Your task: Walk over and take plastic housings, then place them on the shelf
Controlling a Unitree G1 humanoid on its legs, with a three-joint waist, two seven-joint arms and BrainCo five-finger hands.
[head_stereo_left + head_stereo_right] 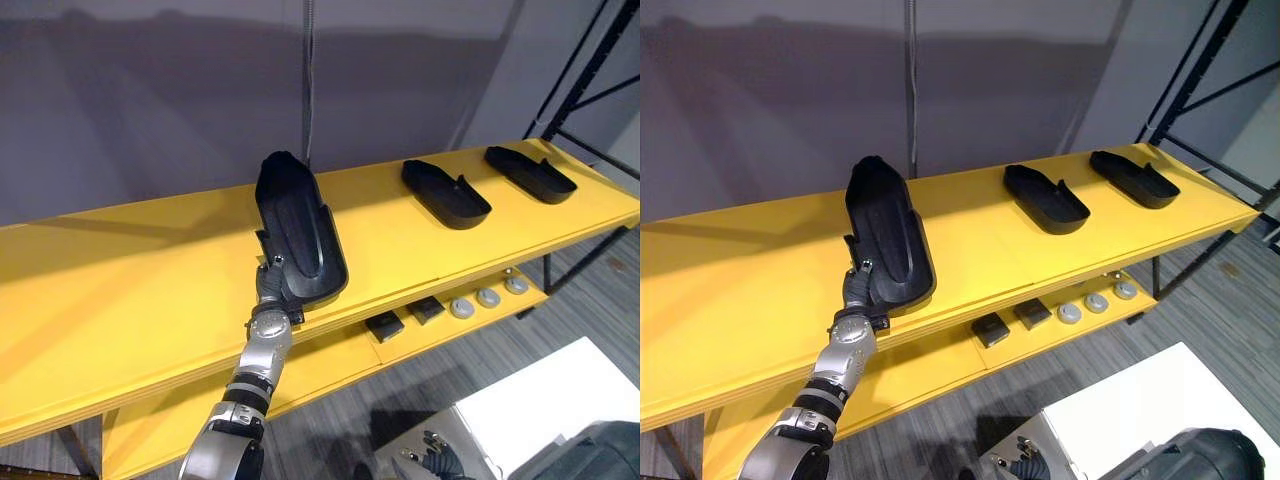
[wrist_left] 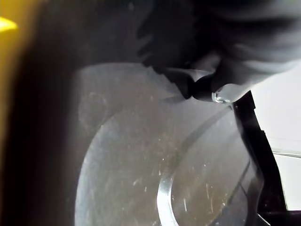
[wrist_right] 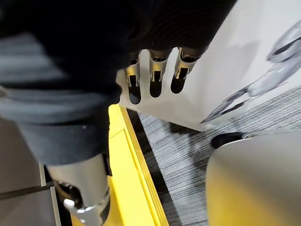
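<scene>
left hand (image 1: 267, 288): I'm gripping black housing (image 1: 300, 230)
right hand (image 3: 155, 79): loose, empty
shelf (image 1: 120, 290): yellow; mid housing (image 1: 445, 193), far housing (image 1: 530, 173) rightward
room: grey wall (image 1: 150, 100), striped floor (image 1: 500, 360)

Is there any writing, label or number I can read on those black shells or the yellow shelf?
None readable. The held housing, the other two housings, the yellow shelf and the small parts on the lower board bear no visible writing.
</scene>
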